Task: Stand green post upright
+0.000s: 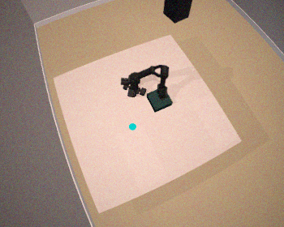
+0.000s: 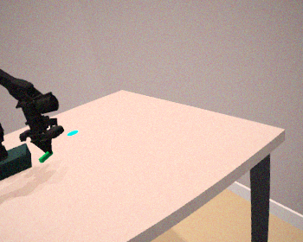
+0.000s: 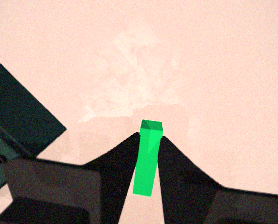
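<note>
The green post [image 2: 45, 156] [image 3: 143, 175] lies roughly level between the fingertips and looks slightly raised off the table in the exterior view. In the top view the arm hides it. My gripper [image 3: 149, 139] [image 1: 137, 92] is shut on the green post, with one finger on each long side, near the end that is farther up in the wrist view. The cyan circle [image 1: 132, 126] [image 2: 73, 133] is a flat disc on the table, apart from the gripper and post. It is out of the wrist view.
The dark green arm base [image 1: 160, 100] [image 2: 11, 163] [image 3: 25, 115] stands close beside the gripper, at the left in the wrist view. The pale table [image 1: 185, 146] [image 2: 171, 156] extends around it. Dark pillar-like shapes stand beyond the table in the top view.
</note>
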`<state>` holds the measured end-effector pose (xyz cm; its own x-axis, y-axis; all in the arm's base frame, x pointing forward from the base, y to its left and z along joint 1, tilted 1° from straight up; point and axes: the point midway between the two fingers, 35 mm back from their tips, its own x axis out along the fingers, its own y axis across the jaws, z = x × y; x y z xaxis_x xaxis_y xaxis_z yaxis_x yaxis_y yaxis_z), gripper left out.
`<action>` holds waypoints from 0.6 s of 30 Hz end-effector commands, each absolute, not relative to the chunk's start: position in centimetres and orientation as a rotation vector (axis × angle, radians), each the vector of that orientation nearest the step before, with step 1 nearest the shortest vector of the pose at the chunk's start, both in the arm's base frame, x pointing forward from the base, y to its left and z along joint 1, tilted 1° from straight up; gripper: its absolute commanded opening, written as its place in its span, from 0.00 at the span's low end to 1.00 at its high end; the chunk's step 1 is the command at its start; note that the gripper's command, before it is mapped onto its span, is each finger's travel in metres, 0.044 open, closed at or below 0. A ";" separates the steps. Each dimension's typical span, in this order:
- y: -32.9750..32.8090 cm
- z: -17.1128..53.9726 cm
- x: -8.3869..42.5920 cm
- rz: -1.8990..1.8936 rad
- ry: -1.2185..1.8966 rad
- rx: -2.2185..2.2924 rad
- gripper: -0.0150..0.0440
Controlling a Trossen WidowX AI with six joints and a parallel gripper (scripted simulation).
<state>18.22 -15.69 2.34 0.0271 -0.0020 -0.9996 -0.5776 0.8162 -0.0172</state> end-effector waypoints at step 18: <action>-15.5 8.9 17.9 0.473 1.487 -0.488 0.29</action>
<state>17.98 -15.63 7.90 0.0272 -0.0022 -0.9996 -0.5748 0.8181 -0.0175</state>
